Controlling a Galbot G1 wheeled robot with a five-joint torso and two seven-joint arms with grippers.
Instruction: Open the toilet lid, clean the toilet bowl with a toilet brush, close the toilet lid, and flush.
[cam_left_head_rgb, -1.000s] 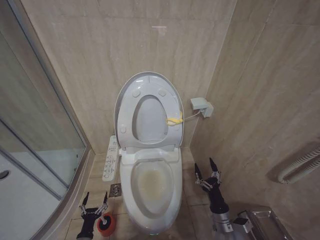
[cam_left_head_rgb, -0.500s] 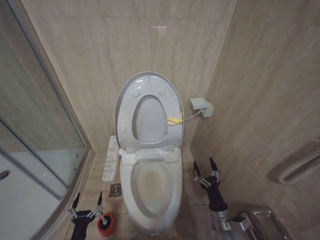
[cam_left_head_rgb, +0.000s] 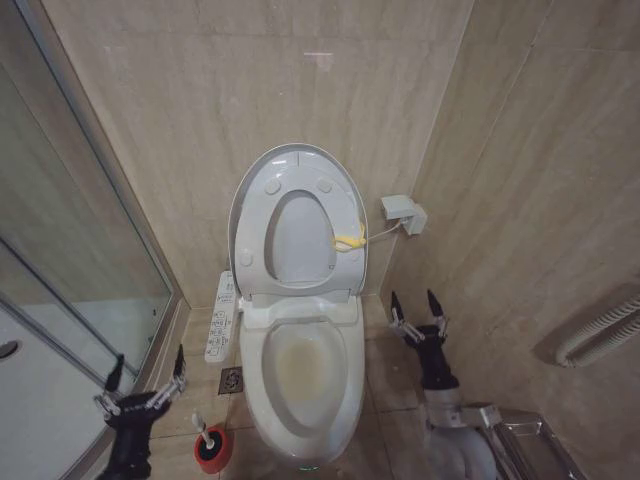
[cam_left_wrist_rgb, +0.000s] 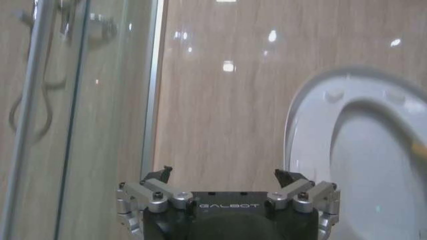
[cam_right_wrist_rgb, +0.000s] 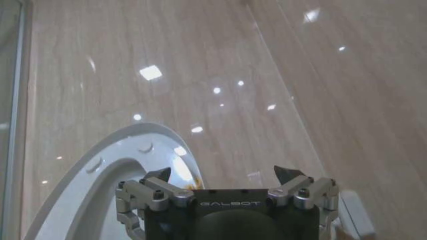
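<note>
From the head view, the toilet lid stands raised against the tiled back wall, with the seat ring folded up against it and a small yellow loop on its right edge. Below it the toilet bowl lies open, a brownish-yellow stain in its basin, and the white button panel runs along its left side. On the floor to the left of the bowl sits the red holder cup with the toilet brush standing in it, pale handle tilted up. The left hand hovers just left of the cup, near the shower glass, fingers spread wide and holding nothing. The right hand hangs over the floor tiles to the right of the bowl, near the side wall, also spread open and empty. A white wall box is fixed beside the lid.

From the left wrist view, the left hand shows its two fingers well apart, pointing at the tiled wall, with the shower glass on one side and the raised toilet lid on the other.

From the right wrist view, the right hand has its fingers parted, nothing between them, and the upright toilet lid curves beyond it against the glossy wall.
</note>
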